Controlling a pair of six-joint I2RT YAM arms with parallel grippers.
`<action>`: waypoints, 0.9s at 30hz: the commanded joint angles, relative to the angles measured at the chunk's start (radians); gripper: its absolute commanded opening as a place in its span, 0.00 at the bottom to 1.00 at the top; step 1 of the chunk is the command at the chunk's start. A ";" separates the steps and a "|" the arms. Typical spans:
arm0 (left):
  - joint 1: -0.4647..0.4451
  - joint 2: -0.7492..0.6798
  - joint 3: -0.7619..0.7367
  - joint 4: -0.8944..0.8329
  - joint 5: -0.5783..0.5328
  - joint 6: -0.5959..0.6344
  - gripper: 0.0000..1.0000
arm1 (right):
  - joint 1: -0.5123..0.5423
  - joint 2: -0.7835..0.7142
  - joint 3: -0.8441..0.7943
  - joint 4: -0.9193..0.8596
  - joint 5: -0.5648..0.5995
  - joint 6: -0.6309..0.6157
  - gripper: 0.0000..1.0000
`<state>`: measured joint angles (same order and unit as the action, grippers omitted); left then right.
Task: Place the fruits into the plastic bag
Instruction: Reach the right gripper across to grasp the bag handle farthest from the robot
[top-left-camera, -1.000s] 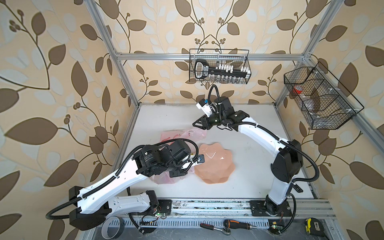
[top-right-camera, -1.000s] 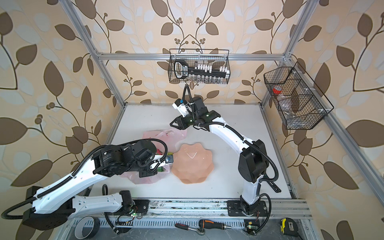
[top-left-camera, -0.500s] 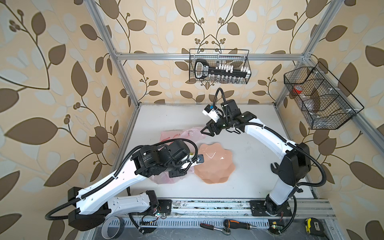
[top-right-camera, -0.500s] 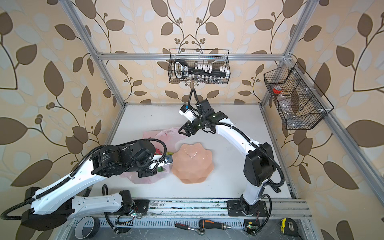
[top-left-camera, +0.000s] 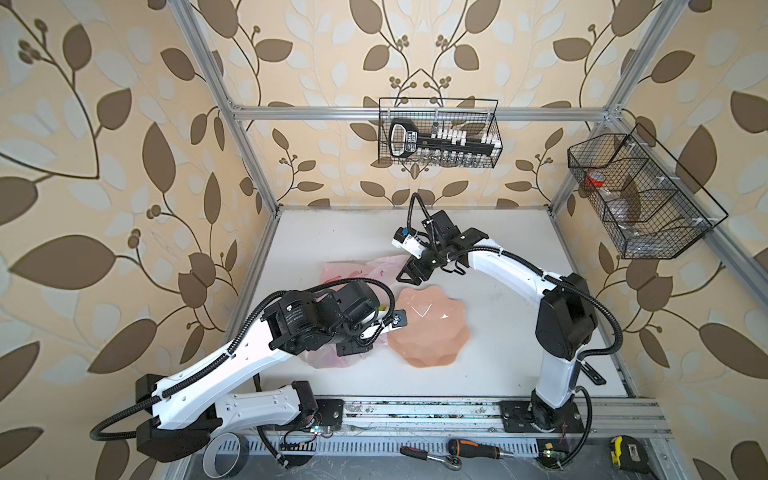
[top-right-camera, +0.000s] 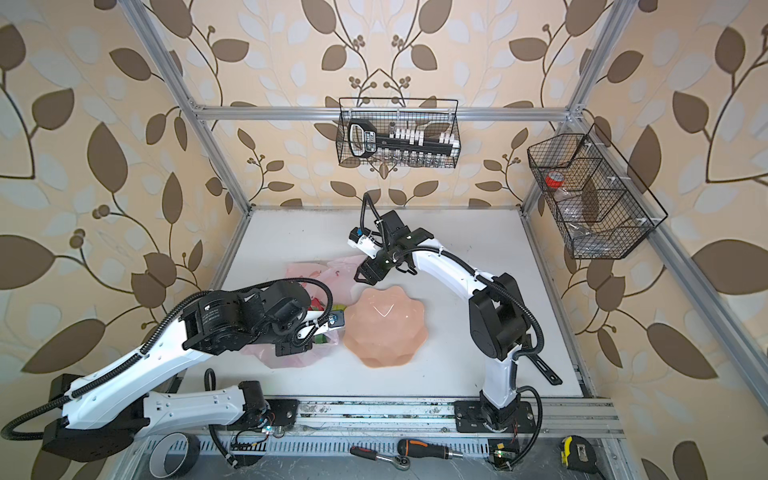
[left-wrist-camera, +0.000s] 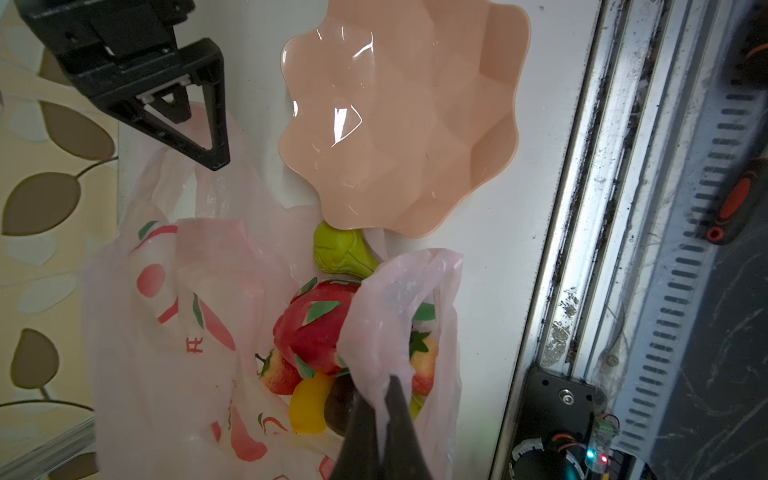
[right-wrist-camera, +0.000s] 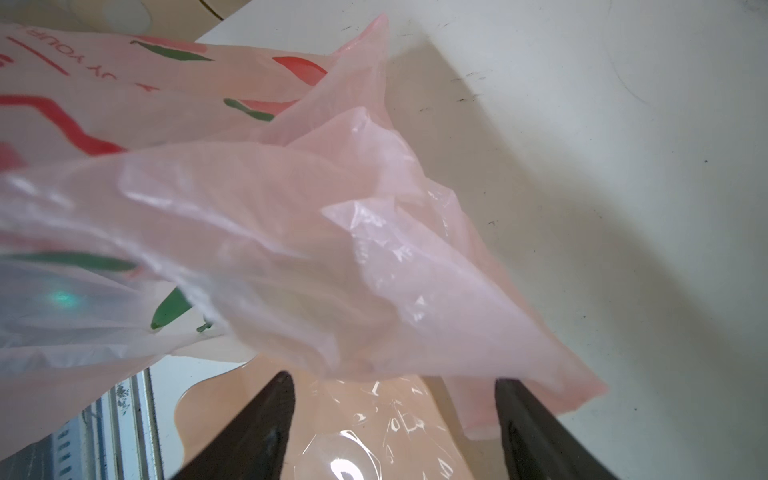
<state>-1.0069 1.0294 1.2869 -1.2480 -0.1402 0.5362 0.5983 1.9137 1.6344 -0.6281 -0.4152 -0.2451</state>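
Observation:
The pink plastic bag (left-wrist-camera: 187, 291) lies crumpled left of the plate in both top views (top-left-camera: 353, 270) (top-right-camera: 316, 270). My left gripper (left-wrist-camera: 388, 380) is shut on a fold of its rim and holds the mouth up. In the mouth lie a dragon fruit (left-wrist-camera: 316, 328), a lemon (left-wrist-camera: 307, 405), a dark plum (left-wrist-camera: 340, 409) and two strawberries (left-wrist-camera: 280, 374). A green pear (left-wrist-camera: 343, 253) rests at the mouth against the plate's edge. My right gripper (right-wrist-camera: 392, 380) (top-left-camera: 409, 276) hangs open over the bag's far edge (right-wrist-camera: 374, 249), with nothing between its fingers.
The peach scalloped plate (top-left-camera: 432, 332) (left-wrist-camera: 415, 124) sits mid-table, touching the bag. Two wire baskets (top-left-camera: 438, 139) (top-left-camera: 636, 199) hang on the back and right walls. The metal rail (top-left-camera: 415, 409) runs along the front, with a screwdriver (top-left-camera: 478, 449) and ratchet below it.
My right gripper has come down lower over the bag's far edge by the plate, and its jaws stand wider. The left gripper has kept its hold.

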 joint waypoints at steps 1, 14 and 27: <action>0.005 0.004 0.025 -0.021 0.005 -0.013 0.00 | 0.011 0.028 0.047 0.003 0.045 -0.038 0.75; 0.005 0.015 0.037 -0.032 -0.004 -0.022 0.00 | 0.022 0.012 0.076 0.099 0.291 -0.046 0.76; 0.005 0.013 0.027 -0.021 -0.028 -0.031 0.00 | 0.037 0.110 0.156 0.047 0.193 -0.036 0.48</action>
<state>-1.0069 1.0512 1.2888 -1.2606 -0.1436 0.5171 0.6258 2.0026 1.7699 -0.5529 -0.1711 -0.2588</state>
